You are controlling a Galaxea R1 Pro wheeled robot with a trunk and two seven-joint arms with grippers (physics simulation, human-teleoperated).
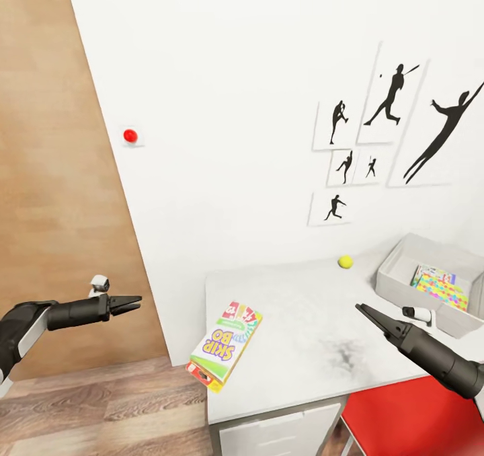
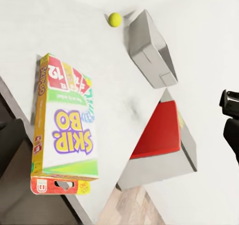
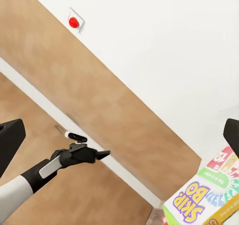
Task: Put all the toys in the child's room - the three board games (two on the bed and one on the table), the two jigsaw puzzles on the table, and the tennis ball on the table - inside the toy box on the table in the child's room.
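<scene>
Head view shows the Skip-Bo box (image 1: pixel 225 342) at the bench's (image 1: pixel 309 335) near-left corner, long axis along the left edge, nearer my open left pincer (image 1: pixel 132 302).

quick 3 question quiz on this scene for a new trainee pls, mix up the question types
1. True or false: the Skip-Bo box lies wholly on the table, well away from its edge.
2. Multiple choice: where is the tennis ball? A) inside the toy box B) on the table near the wall C) on the floor
3. Short answer: is either the left gripper or the right gripper holding anything?

Key
1. False: it sits at the table's left front edge, with one end sticking out past it.
2. B.
3. No. Both are empty; the left one hangs over the floor beside the table, the right one over the table.
</scene>
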